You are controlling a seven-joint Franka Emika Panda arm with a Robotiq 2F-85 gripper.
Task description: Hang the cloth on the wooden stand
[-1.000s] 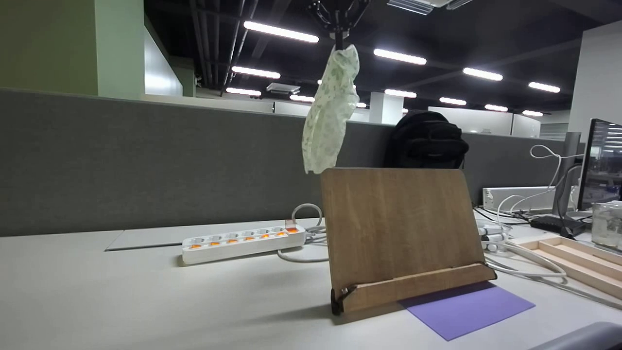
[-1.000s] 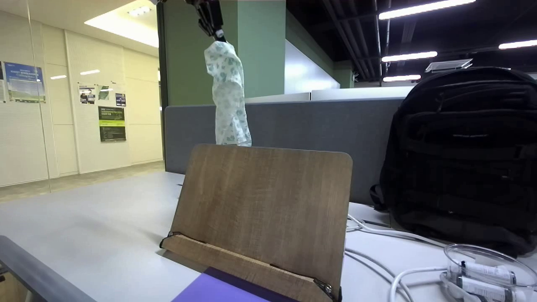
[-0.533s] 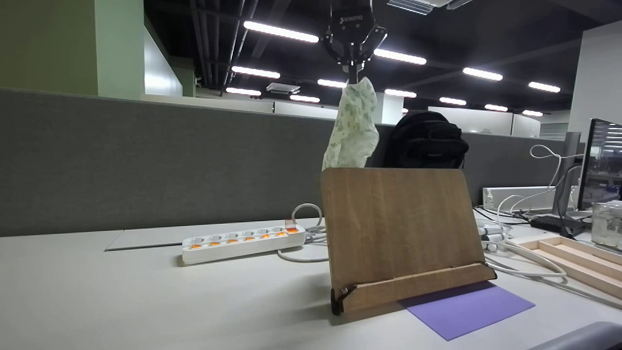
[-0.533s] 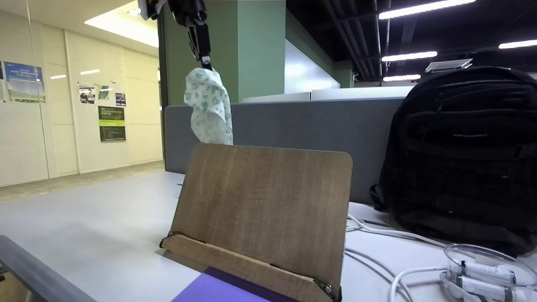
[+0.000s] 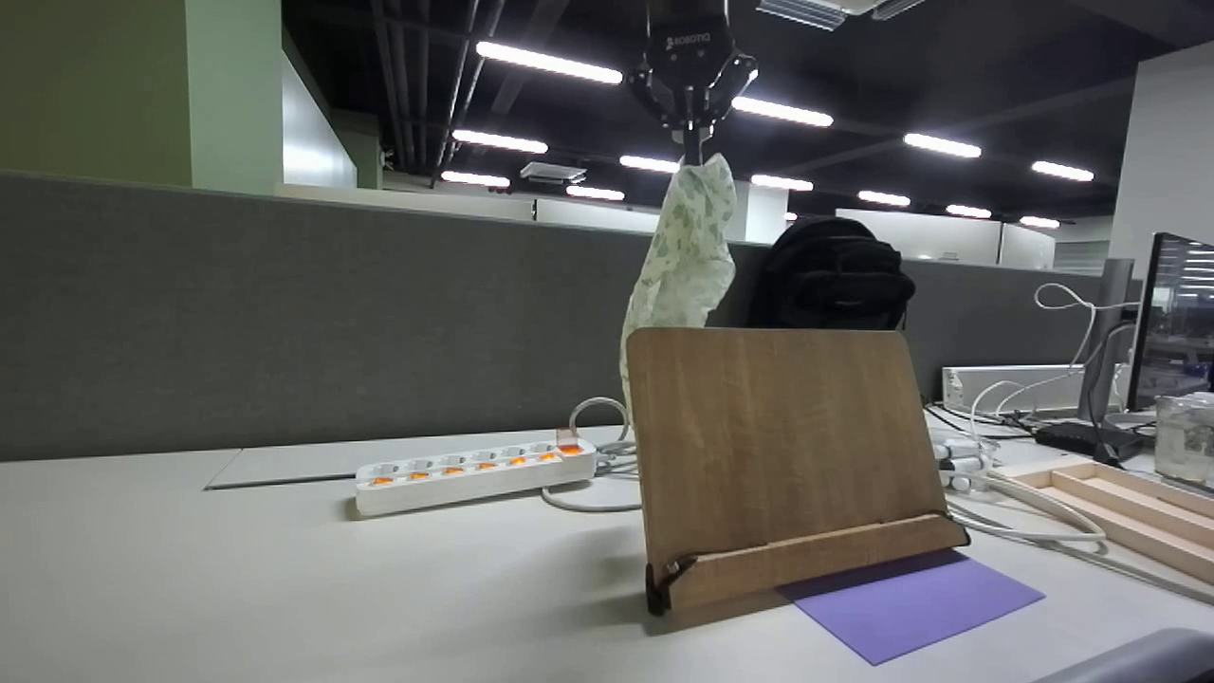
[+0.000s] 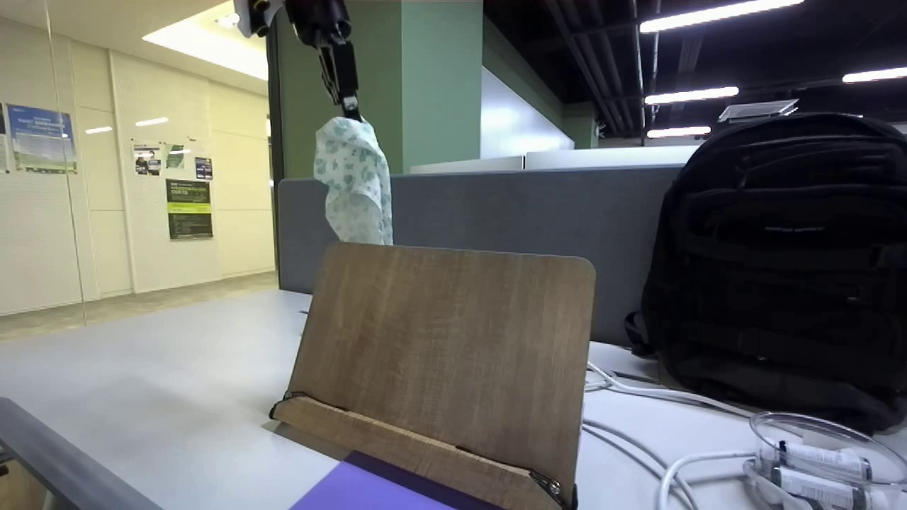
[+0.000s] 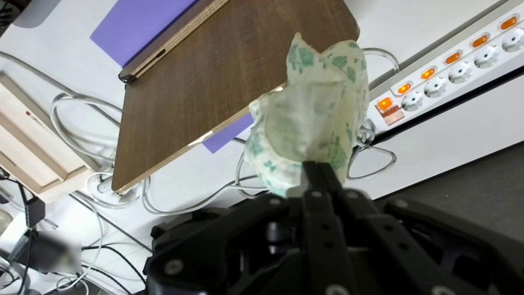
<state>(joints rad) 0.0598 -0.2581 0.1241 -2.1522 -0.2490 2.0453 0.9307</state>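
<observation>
Presently the hand (image 5: 692, 150) hangs above the counter (image 5: 237, 579), its fingers pressed together with the top of the cloth (image 5: 685, 256) pinched between them. The cloth, pale with green leafy patches, drops from the fingertips in loose folds. In both exterior views its lower part goes out of sight behind the wooden stand (image 5: 782, 436). The wrist view has it overlapping the stand's upper edge near a corner; whether the cloth touches the stand there, I can't tell. The stand leans back, a narrow ledge (image 5: 820, 562) along its bottom front, and a purple sheet (image 5: 915, 607) lies partly beneath it on the counter. Off to one side of the stand is a white power strip (image 5: 474, 482) with orange switches; off to the other, a pale wooden tray (image 5: 1119, 533) and, farther along, a dark monitor (image 5: 1176, 323). Behind the stand a black backpack (image 5: 835, 275) stands in front of a grey partition (image 5: 285, 323), and ceiling lights (image 5: 550, 63) glow beyond.
</observation>
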